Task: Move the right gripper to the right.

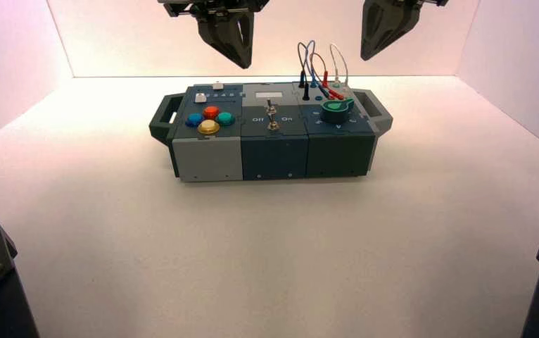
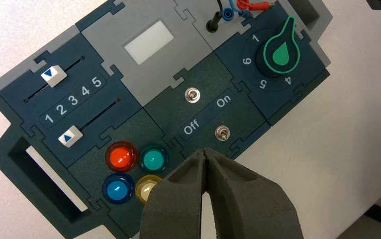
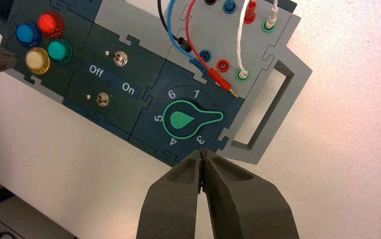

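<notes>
My right gripper (image 1: 369,53) is a plain black wedge, shut and empty, hanging low by the box's front right. In the right wrist view its tip (image 3: 201,153) hovers off the box's front edge by the green knob (image 3: 184,119), whose pointer lies between 1 and 3. My left gripper (image 1: 244,62) is shut and empty, low by the box's front middle. In the left wrist view its tip (image 2: 206,152) hangs over the front edge between the teal button (image 2: 152,159) and a toggle (image 2: 222,133).
The box (image 1: 270,151) stands mid-table with handles at both ends (image 1: 165,120), (image 1: 373,107). It bears coloured buttons (image 1: 210,120), two sliders (image 2: 54,75), (image 2: 70,137) one near 1 and one near 3, two toggles (image 1: 272,116) marked Off/On, and plugged wires. White walls enclose the table.
</notes>
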Robot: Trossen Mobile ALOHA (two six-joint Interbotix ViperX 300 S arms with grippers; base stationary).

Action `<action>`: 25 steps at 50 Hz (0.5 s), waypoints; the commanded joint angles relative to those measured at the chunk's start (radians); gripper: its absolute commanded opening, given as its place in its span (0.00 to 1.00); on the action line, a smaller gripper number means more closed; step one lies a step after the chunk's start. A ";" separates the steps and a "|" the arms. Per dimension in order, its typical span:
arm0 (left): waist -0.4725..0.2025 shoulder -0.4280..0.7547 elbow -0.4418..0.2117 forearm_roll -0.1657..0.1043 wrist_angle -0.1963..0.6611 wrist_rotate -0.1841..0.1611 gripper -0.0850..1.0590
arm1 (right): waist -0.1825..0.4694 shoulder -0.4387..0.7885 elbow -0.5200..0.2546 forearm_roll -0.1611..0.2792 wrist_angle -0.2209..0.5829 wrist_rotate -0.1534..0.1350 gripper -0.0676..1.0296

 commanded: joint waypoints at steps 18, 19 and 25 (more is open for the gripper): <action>-0.002 -0.040 -0.014 -0.002 -0.005 0.003 0.05 | 0.002 -0.008 -0.021 0.003 -0.005 -0.006 0.04; -0.002 -0.040 -0.014 -0.002 -0.005 0.003 0.05 | 0.002 -0.008 -0.021 0.003 -0.005 -0.006 0.04; -0.002 -0.040 -0.014 -0.002 -0.005 0.003 0.05 | 0.002 -0.003 -0.021 0.003 -0.005 -0.006 0.04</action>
